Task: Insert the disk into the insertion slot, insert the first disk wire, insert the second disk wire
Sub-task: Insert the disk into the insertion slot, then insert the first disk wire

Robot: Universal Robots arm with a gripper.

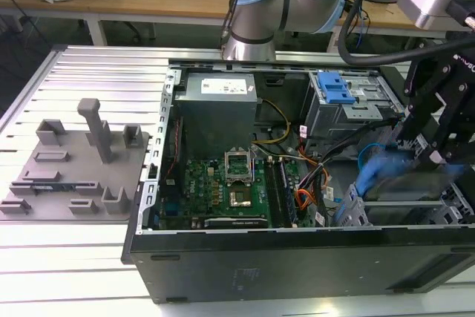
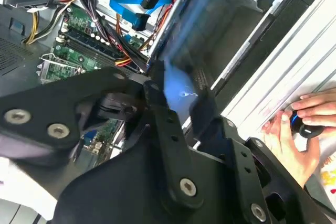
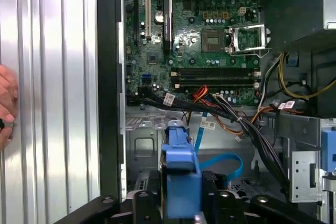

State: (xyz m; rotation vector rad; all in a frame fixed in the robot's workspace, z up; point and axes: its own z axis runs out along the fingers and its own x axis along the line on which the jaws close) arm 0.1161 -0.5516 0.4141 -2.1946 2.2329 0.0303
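Grey fixtures point(image 1: 74, 161) are spread on the ribbed aluminium table point(image 1: 44, 257) at the exterior view's left, beside the computer case point(image 1: 297, 265) laid open on its side. Rightward, the disk point(image 1: 386, 170) in its blue carrier point(image 3: 178, 156) has been let go by the gripper point(image 3: 181, 198) and is dropping into the insertion slot point(image 1: 356, 211).

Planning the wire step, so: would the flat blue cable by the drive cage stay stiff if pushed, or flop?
Probably floppy: in the first wrist view the blue cable curves in a loose loop. Likely light, being a thin flat ribbon. Pushed end-on, it would probably buckle rather than slide.
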